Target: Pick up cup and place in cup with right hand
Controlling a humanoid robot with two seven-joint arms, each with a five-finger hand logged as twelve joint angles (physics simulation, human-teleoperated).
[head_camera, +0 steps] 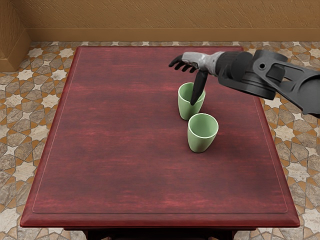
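- Table support, dark wood [160,234]: beneath the front edge, cut off by the bottom of the view.
- Table [110,150], one, reddish, streaked top with a fine inset line.
- Near cup [196,144], pale green, upright on the table, right of centre; inner wall visible, its depths shaded.
- Far cup [186,109], matching green, upright, just behind the near cup and slightly left. Lower right side hidden by the near cup; whether the two touch, cannot be told. Each stands on the table, outside the other.
- Thumb [198,89], black, pointing down across the far cup's mouth and masking part of its interior and rim; contact, or whether it dips inside, indeterminable.
- Right hand [198,61], grey and black, above and behind the far cup. Fingers [177,60] loosely extended, lightly bent, well parted from the thumb, grasping nothing; they partly overlap one another.
- Right arm [265,75], dark, cropped by the right edge.
- Patterned tile floor [22,107], then brown wall [150,20].
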